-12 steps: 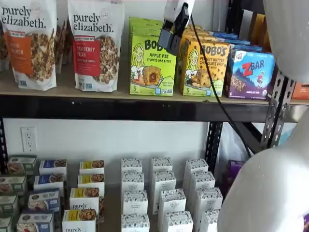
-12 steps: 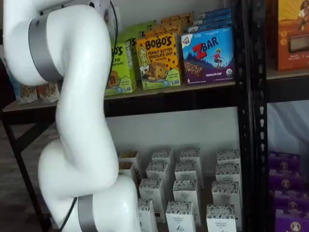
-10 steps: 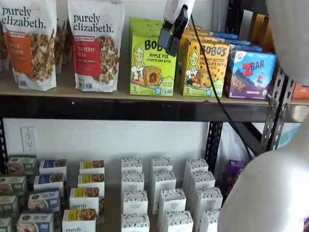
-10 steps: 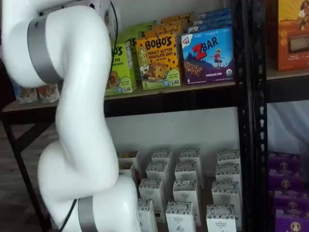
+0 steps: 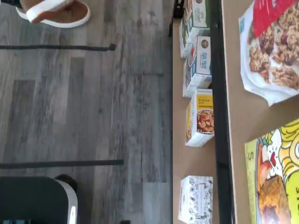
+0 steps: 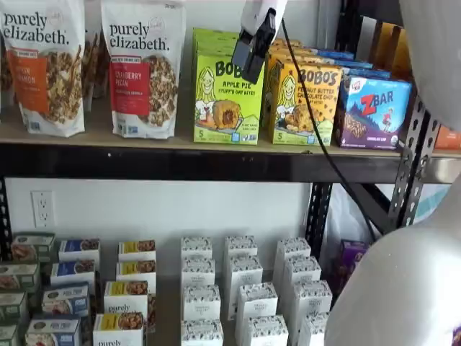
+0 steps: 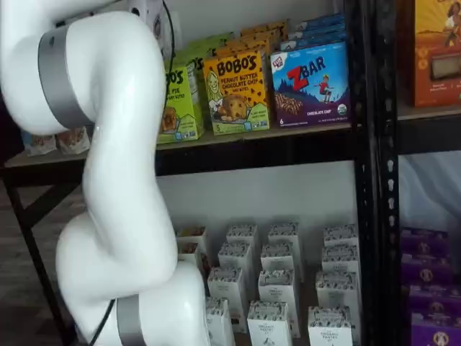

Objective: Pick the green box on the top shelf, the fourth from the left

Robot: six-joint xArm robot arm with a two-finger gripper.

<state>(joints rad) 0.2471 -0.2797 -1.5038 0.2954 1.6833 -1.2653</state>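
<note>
The green box stands near the top shelf's front edge; the hand, spread unreadable, should centre before closing.

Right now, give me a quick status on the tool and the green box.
Tool in front of green box, fingers side-on, state unclear. Box upright on top shelf, not gripped. Peanut butter box close beside it.
</note>
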